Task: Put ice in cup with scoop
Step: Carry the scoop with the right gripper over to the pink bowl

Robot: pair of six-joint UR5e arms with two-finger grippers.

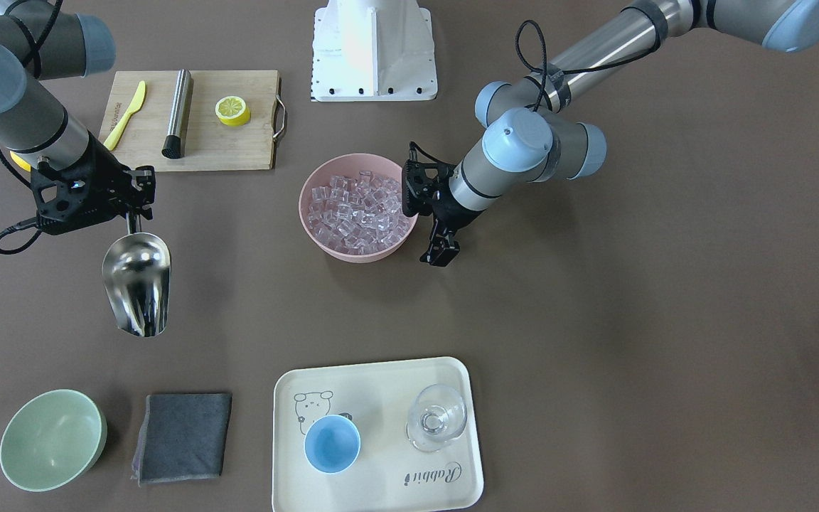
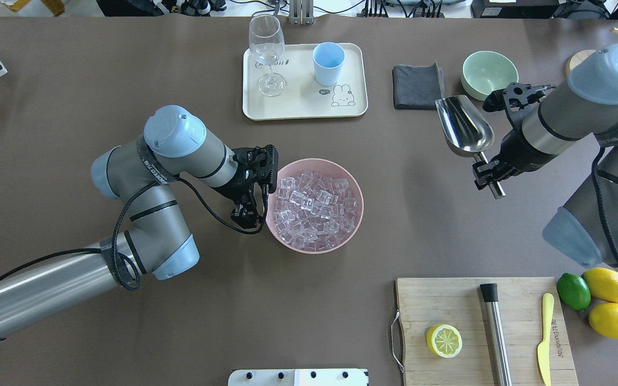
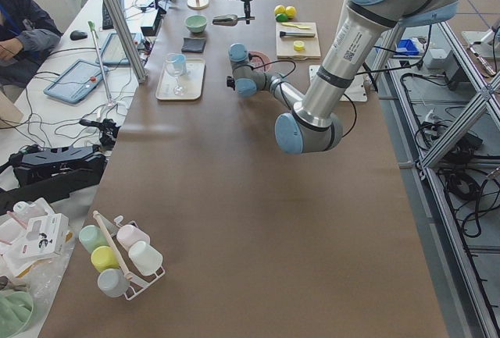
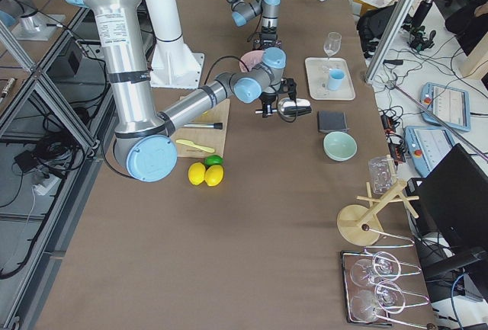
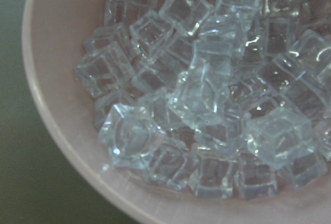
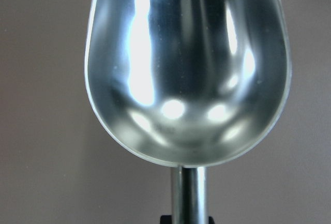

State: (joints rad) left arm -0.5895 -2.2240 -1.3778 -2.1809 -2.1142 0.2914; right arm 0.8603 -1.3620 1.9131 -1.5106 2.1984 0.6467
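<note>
Right pincer (image 2: pixel 487 172) is pinched tight on the thin handle of the scoop (image 2: pixel 463 127). The trough reaches forward from the pincer, away from the robot, open side up and raised in the air. The wrist view shows the trough bare and shiny with no ice in it, so I judge the step in hand to be the first fetch: the tool is held and the loading is not yet begun. The ice (image 2: pixel 311 209) lies heaped in the pink bowl (image 2: pixel 287 244), well apart from this pincer, off to its left and a little nearer the robot. The cup (image 2: pixel 328 63) stands on the cream tray (image 2: pixel 298 104), also to the pincer's left but farther forward, with a stemmed glass (image 2: pixel 265 53) just beyond it on the same tray. Left pincer (image 2: pixel 244 213) hangs just beside the bowl's rim on the side away from the scoop, its camera looking down onto the cubes. Its fingers are spread, but I cannot tell whether it touches the rim. The next move, as I read it, calls for swinging the scoop leftward over the bowl, tipping its mouth down and driving it under the cubes. It should then be levelled before the carry to the cup, whose narrow mouth will want a slow pour.
</note>
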